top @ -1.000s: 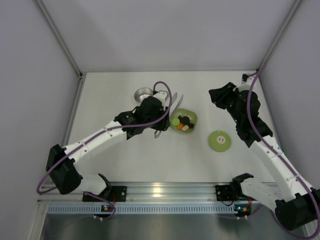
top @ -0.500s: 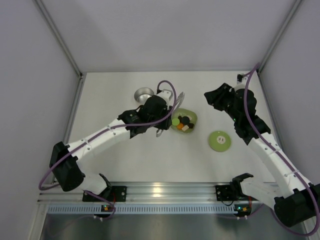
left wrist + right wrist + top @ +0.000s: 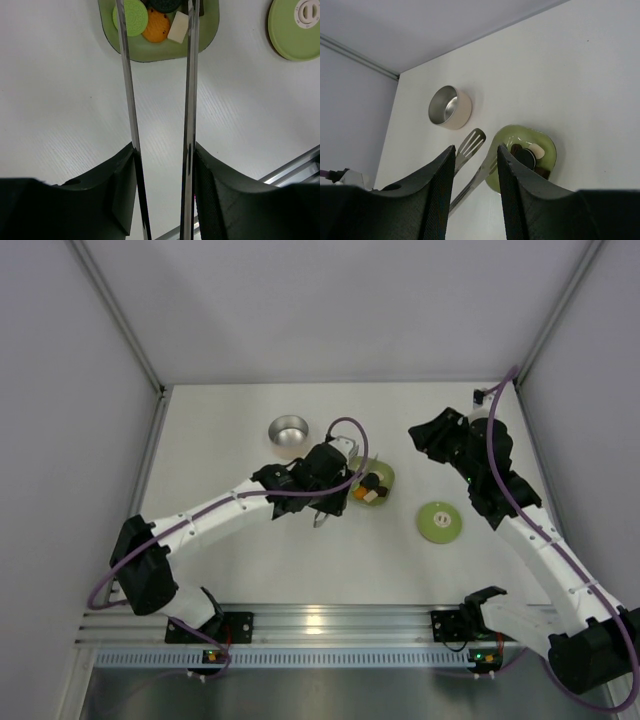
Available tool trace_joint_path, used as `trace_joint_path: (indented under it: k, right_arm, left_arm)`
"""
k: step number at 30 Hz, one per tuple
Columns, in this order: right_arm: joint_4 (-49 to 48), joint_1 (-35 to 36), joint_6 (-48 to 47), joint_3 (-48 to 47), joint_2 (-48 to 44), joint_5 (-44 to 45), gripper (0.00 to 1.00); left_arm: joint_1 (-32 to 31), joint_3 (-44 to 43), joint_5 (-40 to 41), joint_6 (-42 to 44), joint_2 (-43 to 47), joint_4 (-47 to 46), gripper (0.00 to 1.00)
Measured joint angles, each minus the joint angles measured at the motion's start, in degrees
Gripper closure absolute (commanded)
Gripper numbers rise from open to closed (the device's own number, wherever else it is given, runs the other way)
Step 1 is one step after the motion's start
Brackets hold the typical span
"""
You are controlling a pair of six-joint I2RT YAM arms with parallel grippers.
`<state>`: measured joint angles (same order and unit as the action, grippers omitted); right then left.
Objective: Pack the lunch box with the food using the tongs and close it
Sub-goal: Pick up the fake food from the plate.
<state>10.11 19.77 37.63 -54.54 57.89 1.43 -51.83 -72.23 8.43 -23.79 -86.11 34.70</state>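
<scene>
**A:** What am I looking at, biggest first?

**B:** From overhead I have the white tabletop (image 3: 250, 570). My left gripper (image 3: 335, 492) is at mid-frame and my right gripper (image 3: 420, 435) is at upper right. The green rounded-square dish (image 3: 385, 468) sits at centre. The lunch box, a small round container (image 3: 289, 430), cream outside and shiny steel inside, stands open and upright to the upper left of the dish, well apart from it. Its round light-green lid with a white centre mark (image 3: 439, 521) lies flat to the lower right of the dish.

**A:** And the pincers?

**B:** The left one is clenched on the slim silver metal tongs (image 3: 129, 100). Its wrist view shows both thin arms between the black fingers (image 3: 120, 200), running up to the dish. The right one is released, fingers apart with nothing between them.

**A:** The food?

**B:** The small food pieces (image 3: 156, 25) lie in the dish: a ridged light-green disc, an orange round, a cream-white block and something black behind them.

**A:** What does one view add over another?

**B:** Only the right wrist view shows that the tongs end in slotted, spatula-like tips, one left of the dish and one at its rim. Overhead, the arm hides most of the tongs. I cannot tell whether a tip touches the food.
</scene>
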Motion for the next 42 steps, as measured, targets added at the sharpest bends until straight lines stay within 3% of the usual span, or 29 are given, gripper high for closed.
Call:
trace_joint_path:
  k: [18, 42]
  right_arm:
    - [0.7, 0.0, -0.2, 0.0, -0.1, 0.4, 0.61]
    - [1.5, 0.0, -1.7, 0.0, -0.5, 1.6, 0.61]
  left_arm:
    - [-1.1, 2.4, -2.0, 0.1, -3.3, 0.0, 0.47]
    - [-1.1, 0.2, -2.6, 1.3, -11.1, -1.4, 0.48]
